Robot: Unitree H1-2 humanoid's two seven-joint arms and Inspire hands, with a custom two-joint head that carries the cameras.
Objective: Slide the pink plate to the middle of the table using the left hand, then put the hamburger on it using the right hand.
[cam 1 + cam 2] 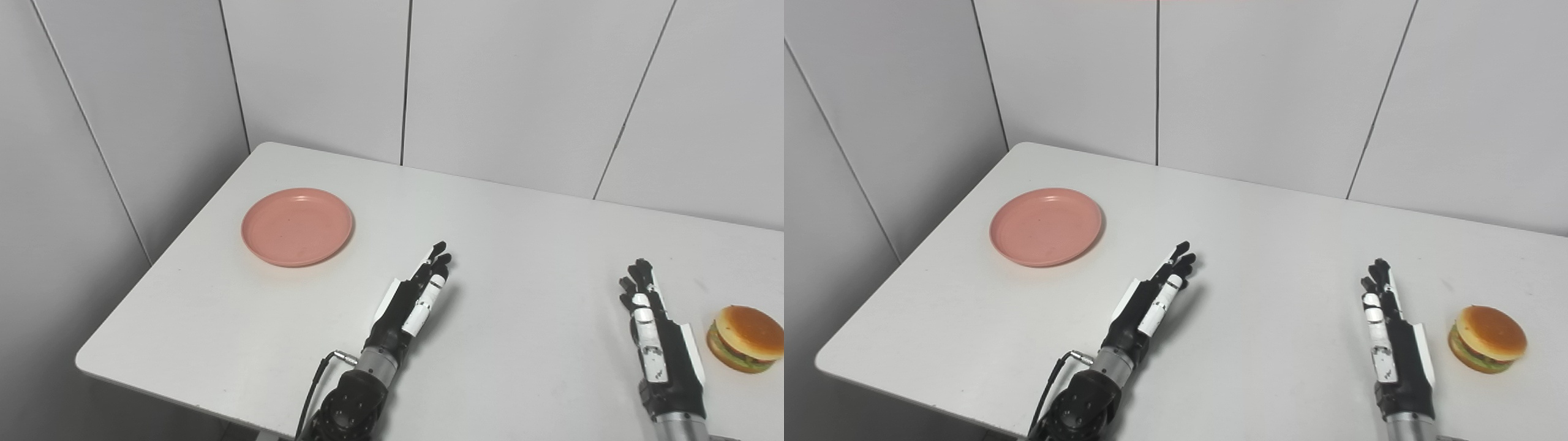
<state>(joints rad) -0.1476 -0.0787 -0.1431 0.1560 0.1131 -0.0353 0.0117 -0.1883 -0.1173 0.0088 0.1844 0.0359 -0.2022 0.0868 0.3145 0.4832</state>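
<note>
Nearest to us, item one: our left forearm, entering from the bottom edge, with a dark round wrist joint and a thin black cable looping off its left side. It leads to our left hand, black with white panels, stretched out flat above the white table and angled toward the far right. Its fingers lie straight and close together, holding nothing; we cannot tell whether the palm touches the tabletop.

Item two: our right hand, at about the same depth on the right side, turned edge-on with its fingers extended, pointing away from us, close beside one another and empty. We see a clear strip of table between it and the hamburger.

Item three: the hamburger, resting on the table just to the right of our right hand, near the right edge of the view. We note a golden-brown bun on top, green lettuce and a darker layer under it. Neither hand touches it.

Item four: the pink plate, farther off, on the left part of the table close to its left edge. It sits flat, round, with a shallow rim and nothing on it, well apart from our left hand.

Item five: pale grey wall panels with dark vertical seams, behind the table's far edge.
</note>
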